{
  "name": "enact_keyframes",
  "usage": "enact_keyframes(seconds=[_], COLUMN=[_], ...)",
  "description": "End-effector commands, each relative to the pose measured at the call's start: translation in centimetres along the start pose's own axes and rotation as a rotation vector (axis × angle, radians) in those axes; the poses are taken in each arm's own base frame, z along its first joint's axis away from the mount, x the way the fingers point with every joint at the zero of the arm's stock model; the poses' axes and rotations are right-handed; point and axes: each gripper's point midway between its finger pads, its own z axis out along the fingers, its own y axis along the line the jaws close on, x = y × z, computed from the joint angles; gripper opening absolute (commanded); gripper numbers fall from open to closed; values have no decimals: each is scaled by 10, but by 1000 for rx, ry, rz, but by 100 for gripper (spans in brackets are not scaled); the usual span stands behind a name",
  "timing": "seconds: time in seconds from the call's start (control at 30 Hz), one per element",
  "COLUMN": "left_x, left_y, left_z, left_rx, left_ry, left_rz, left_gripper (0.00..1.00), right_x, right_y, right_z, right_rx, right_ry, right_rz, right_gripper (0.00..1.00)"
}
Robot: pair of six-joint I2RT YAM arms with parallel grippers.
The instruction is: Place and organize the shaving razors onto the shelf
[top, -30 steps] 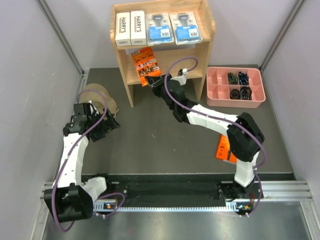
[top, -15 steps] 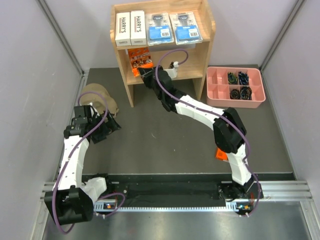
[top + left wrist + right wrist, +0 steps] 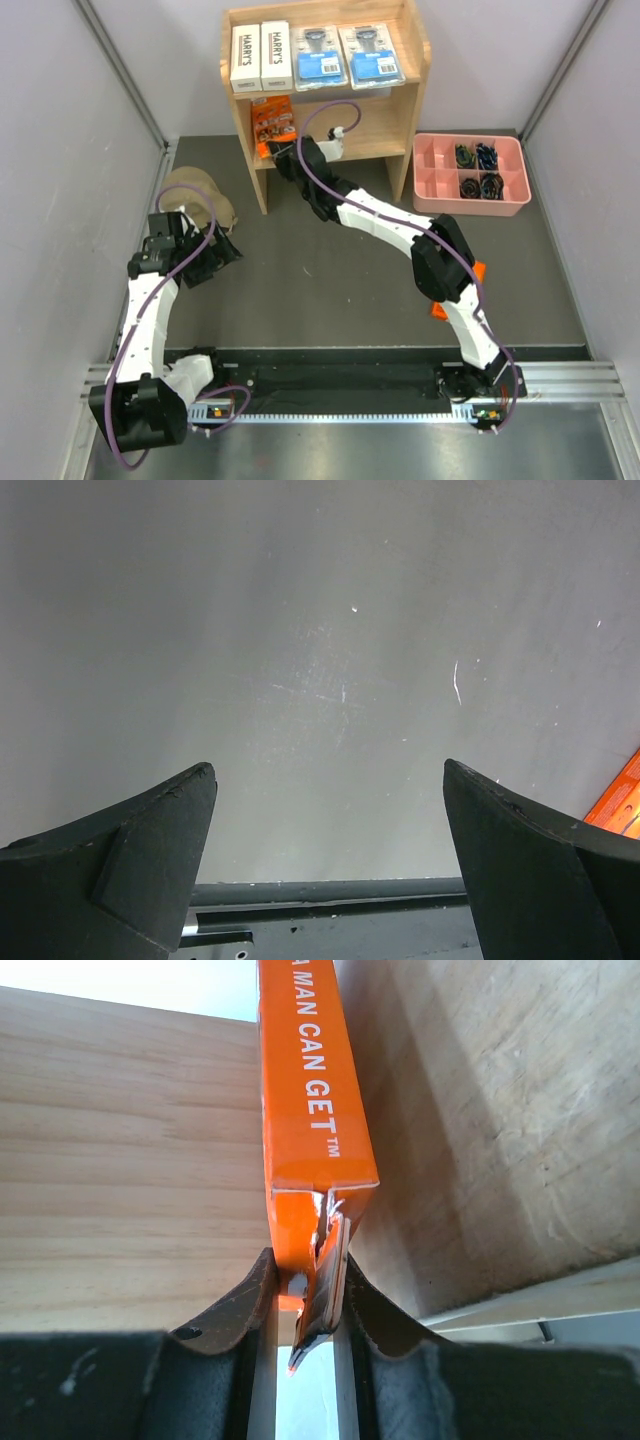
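Note:
The light-wood shelf (image 3: 412, 60) stands at the back. Its top tier carries two white HARRY'S boxes (image 3: 260, 57) and two clear blister packs with blue labels (image 3: 345, 56). My right gripper (image 3: 285, 152) is shut on the end of an orange pack (image 3: 272, 118), holding it at the left of the lower tier. The right wrist view shows that pack (image 3: 310, 1090) edge-on between the fingers (image 3: 240, 1305), with shelf wood (image 3: 120, 1160) on both sides. Another orange pack (image 3: 473, 272) lies on the table, mostly hidden by the right arm. My left gripper (image 3: 222, 248) hangs open over bare table (image 3: 330, 680).
A pink compartmented tray (image 3: 430, 195) holding small dark items sits right of the shelf. A tan round object (image 3: 188, 190) lies by the left wall, just behind my left gripper. Grey walls close both sides.
The right arm has carried the orange pack left and deeper into the shelf's lower tier. Less of the orange pack on the table shows. The left arm has stayed still.

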Motion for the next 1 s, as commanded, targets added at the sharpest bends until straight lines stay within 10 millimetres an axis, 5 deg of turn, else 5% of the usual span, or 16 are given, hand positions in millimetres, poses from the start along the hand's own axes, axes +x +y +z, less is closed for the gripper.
enact_keyframes(seconds=[0.0,0.1,0.5,0.97], left_x=[-5,-4,-1,0], left_y=[-6,-4,-2,-1], left_z=[-2,-1,-1,-1], left_rx=[33,30,26,23], left_ry=[-38,-39,-41,-42], left_rz=[22,21,22,22], left_gripper=[99,99,99,99], right_x=[18,25,48,30], right_y=[30,29,9,-16], right_z=[-15,-19,-38,-59], right_rx=[-91,-102,-118,-69], right_ry=[67,108,258,319], right_rz=[8,-15,-97,-88], right_gripper=[9,12,58,89])
